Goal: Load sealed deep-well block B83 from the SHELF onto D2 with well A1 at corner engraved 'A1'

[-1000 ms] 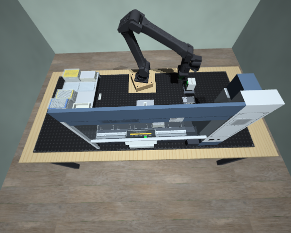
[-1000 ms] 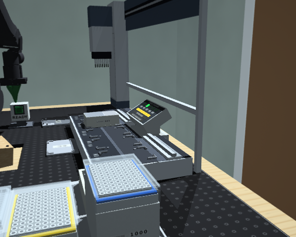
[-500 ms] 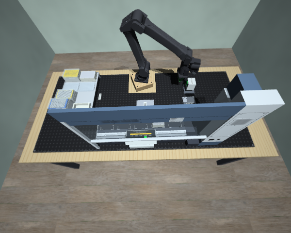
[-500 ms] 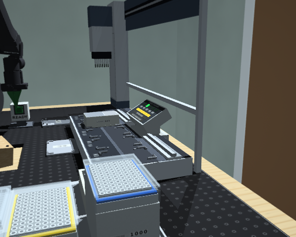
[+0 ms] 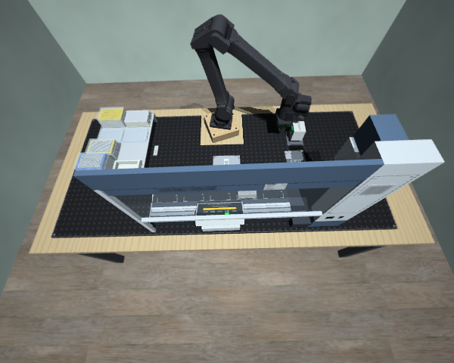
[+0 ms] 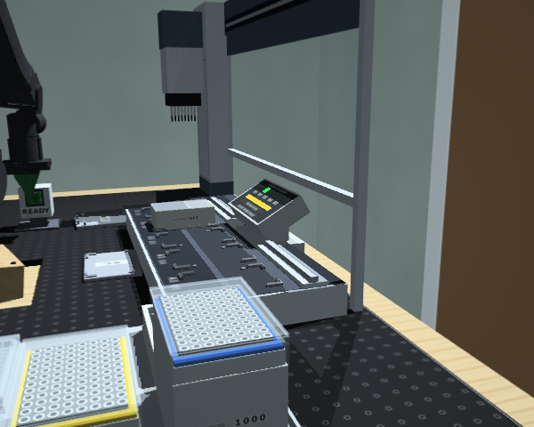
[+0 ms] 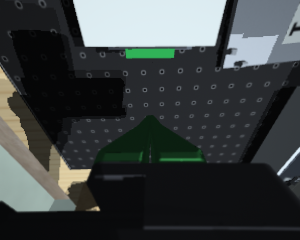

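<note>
My gripper (image 5: 286,128) (image 6: 30,195) (image 7: 150,120) is shut and empty, its green fingers closed to a point. It stands right in front of the white READY key (image 5: 298,131) (image 6: 37,205) (image 7: 150,22), level with the key's green button (image 7: 150,53). A grey sealed deep-well block (image 6: 182,213) (image 5: 247,193) sits flat on the deck (image 6: 198,257) under the gantry, at the second position from the end nearest the READY key. The other deck positions that I can see are bare.
The SHELF (image 5: 135,150) at the far side holds tip racks with yellow (image 6: 74,376) and blue (image 6: 216,321) frames and other labware. A flat nest (image 6: 107,267) (image 5: 225,157) lies on the perforated board. The blue gantry (image 5: 227,173) and its pipetting head (image 6: 181,68) stand over the deck.
</note>
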You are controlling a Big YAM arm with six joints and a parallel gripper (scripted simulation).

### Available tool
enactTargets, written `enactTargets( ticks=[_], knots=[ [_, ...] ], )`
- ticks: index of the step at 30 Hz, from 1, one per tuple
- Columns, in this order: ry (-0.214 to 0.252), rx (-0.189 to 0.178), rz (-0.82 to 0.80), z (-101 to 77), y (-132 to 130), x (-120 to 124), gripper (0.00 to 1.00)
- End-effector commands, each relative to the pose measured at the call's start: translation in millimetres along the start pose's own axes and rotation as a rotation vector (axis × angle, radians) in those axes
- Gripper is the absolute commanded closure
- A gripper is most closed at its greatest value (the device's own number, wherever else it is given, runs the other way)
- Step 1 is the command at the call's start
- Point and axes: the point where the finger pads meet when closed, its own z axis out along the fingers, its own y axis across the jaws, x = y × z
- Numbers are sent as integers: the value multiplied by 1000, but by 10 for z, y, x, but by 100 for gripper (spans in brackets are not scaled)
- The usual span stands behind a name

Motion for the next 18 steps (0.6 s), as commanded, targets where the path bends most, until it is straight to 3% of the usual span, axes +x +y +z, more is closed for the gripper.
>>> enactTargets(
  ticks=[1,6,7,12,14,18],
  knots=[
    [-11,-1,-1,60,-39,-35,100],
    [-11,-1,-3,95,-34,-36,100],
    [-40,5,1,-32,-33,-146,100],
    [-40,5,1,-32,-33,-146,100],
    [-61,7,-1,-63,-68,-310,100],
    [-60,5,-3,-67,-22,-378,100]
  ],
)
